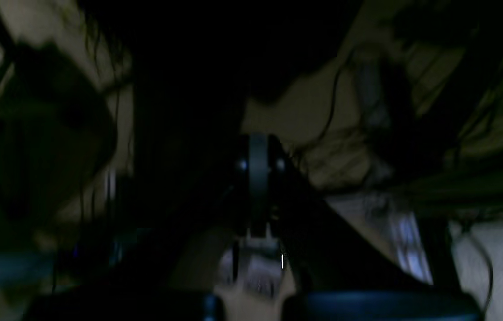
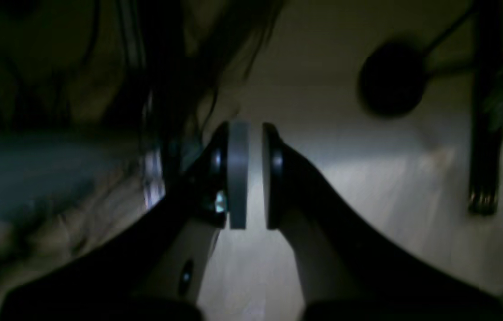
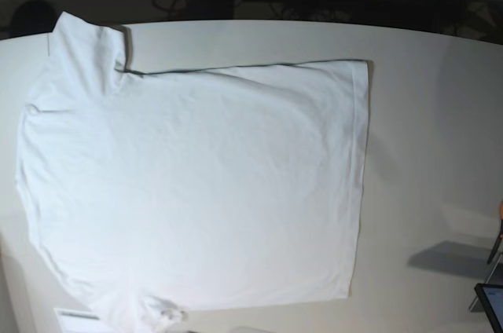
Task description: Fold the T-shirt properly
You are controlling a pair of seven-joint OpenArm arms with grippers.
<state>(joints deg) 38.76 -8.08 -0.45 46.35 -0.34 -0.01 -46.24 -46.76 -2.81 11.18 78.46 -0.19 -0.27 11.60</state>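
A: Where did the T-shirt lie?
B: Flat on the counter, long axis left to right, hem at the right, sleeves left

A: And the pincers?
B: Both raised, off the cloth. Left pincer was pressed together; right pincer stood slightly apart, empty. Which was nearer, I couldn't tell

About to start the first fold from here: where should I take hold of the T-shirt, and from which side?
Take the T-shirt at the upper sleeve and the upper hem corner, along the base view's top edge of the cloth, coming in from that side. That edge has bare tabletop beside it, and the cloth lies spread flat, so those points probably lift cleanly toward the opposite edge.
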